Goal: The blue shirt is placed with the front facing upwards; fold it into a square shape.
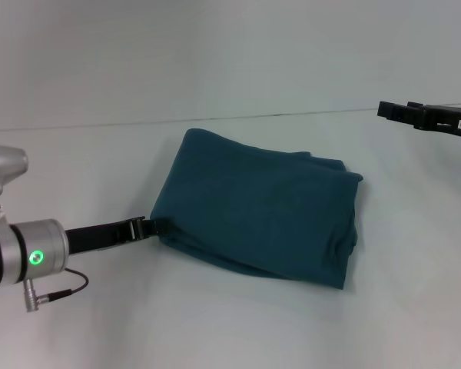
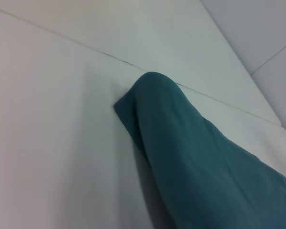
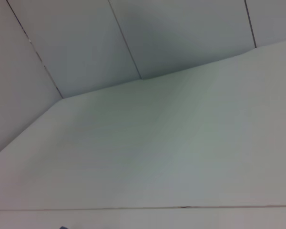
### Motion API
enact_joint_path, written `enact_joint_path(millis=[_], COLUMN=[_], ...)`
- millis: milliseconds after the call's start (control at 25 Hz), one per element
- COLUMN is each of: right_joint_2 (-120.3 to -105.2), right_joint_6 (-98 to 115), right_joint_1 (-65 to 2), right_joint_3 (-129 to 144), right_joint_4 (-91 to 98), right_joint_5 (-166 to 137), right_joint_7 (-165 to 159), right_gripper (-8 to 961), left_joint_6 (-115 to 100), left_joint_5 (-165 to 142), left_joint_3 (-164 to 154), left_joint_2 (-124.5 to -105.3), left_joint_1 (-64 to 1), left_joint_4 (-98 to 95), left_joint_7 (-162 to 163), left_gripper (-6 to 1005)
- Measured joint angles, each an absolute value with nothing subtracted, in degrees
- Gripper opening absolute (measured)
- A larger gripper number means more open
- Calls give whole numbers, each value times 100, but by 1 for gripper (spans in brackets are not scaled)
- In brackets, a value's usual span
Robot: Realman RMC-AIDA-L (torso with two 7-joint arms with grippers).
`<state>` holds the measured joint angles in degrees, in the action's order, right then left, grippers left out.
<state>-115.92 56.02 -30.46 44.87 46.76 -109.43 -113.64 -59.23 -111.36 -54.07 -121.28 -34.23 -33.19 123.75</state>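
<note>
The folded blue shirt (image 1: 257,215) is lying mid-tabletop (image 1: 215,323) as the only bulk in the way. The left pincer (image 1: 155,227) is sitting at its near-left corner, apparently touching the cloth. The right pincer (image 1: 392,111) is hanging well apart, far right. Bare tabletop is lying open all around the shirt.

Head camera looks down over the table (image 1: 77,330); left wrist camera, close, shares the folded blue shirt (image 1: 261,215); right wrist camera faces bare tabletop and wall.
</note>
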Motion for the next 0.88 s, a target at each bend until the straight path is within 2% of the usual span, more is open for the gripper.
enact_joint_path(millis=[880], right_joint_2=[-11574], right_joint_6=[5598], right_joint_1=[-3057], right_joint_3=[4484], right_joint_4=[4623], right_joint_5=[-10942], right_joint_7=[-11358], right_gripper=[707], left_joint_6=[-7026], left_joint_5=[-11589], left_joint_3=[-4925], left_joint_2=[-12180], left_joint_1=[-2927], left_joint_4=[-3612], left_joint_7=[12299], left_gripper=[76])
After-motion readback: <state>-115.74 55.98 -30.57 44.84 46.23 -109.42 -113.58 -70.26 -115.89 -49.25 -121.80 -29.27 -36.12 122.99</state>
